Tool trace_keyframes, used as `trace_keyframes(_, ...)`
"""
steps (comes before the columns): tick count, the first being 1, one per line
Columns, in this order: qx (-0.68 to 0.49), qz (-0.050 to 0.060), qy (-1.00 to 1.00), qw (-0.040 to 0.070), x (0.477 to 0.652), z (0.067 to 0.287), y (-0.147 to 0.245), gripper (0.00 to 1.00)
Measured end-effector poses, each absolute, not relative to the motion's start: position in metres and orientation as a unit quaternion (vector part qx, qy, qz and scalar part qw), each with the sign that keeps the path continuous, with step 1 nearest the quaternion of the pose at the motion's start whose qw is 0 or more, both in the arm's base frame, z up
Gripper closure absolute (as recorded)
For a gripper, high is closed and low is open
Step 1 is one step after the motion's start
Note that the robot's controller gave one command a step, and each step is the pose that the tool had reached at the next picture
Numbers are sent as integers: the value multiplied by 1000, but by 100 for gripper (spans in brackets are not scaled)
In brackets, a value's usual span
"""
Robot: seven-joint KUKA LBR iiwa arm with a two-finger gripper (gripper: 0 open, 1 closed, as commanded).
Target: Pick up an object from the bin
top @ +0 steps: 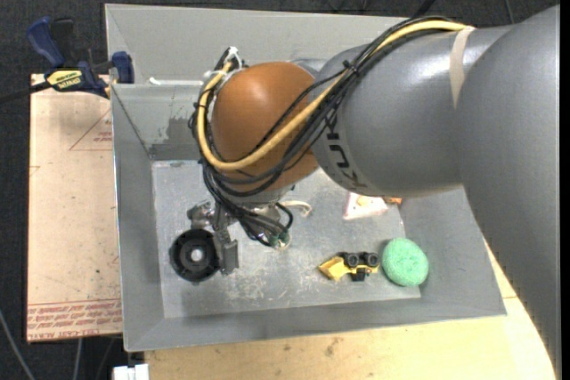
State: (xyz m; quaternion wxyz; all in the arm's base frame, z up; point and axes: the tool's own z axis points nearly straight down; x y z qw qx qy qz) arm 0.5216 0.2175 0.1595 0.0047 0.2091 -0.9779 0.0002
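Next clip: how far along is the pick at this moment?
Done: the gripper is low in the bin, right beside a black round disc near the left front corner. In hand: nothing looks lifted; the disc lies on the bin floor. Left: closing on a thing and raising it out. The yellow-and-black toy and the green ball lie apart, further right.

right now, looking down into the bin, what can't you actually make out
- Camera view: the white and orange thing is partly covered by the arm; its kind is unclear.
- Camera view: the bin floor's middle and back lie under the orange cover and arm.
- Camera view: whether the gripper touches the black round thing beside it; cables overlap there.
- Camera view: the yellow and black thing is too small to name.
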Motion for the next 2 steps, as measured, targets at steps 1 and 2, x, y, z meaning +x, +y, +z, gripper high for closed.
trace_keyframes(1, 195, -2, -981, -5, 545, 179, 218, 100)
trace_keyframes(2, 188, -1, -982, 1, 544, 189, 219, 100)
